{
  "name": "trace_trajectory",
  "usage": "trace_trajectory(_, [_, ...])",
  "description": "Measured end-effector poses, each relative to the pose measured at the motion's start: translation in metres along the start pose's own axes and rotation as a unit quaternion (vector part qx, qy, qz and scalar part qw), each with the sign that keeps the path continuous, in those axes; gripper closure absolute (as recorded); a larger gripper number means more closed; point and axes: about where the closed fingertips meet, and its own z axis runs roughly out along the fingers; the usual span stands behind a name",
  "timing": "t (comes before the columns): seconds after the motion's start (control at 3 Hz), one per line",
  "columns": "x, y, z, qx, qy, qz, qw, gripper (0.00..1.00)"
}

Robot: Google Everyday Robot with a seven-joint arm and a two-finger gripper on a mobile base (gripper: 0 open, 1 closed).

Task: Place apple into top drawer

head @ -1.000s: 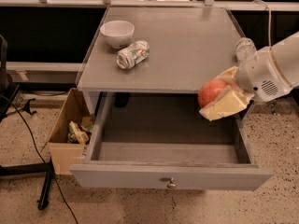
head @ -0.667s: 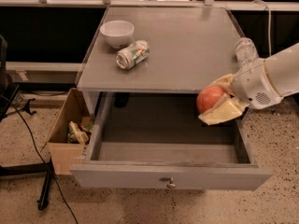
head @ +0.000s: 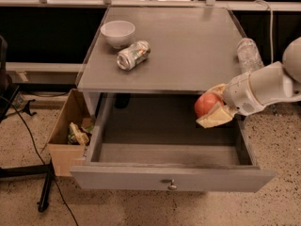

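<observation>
The red-orange apple (head: 206, 104) is held between the cream fingers (head: 215, 118) of my gripper (head: 211, 107), which comes in from the right on a white arm. The apple hangs over the right side of the open top drawer (head: 169, 147), just below the table's front edge. The drawer is pulled out wide, its inside bare, with a small round metal knob (head: 172, 186) at the centre of its grey front panel.
On the grey tabletop (head: 188, 46) stand a white bowl (head: 117, 33), a crushed can (head: 133, 55) on its side and a clear plastic bottle (head: 249, 54) at the right edge. A brown cardboard box (head: 68, 131) with litter sits on the floor left of the drawer.
My gripper has carried the apple down and to the left, from the table's front right edge to a spot over the drawer's right side.
</observation>
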Motion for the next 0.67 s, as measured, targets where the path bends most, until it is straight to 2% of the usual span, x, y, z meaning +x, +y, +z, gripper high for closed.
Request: trace_trajectory(0.67, [0.048,-0.021,0.040,0.000,0.024,0.037,0.9990,1.00])
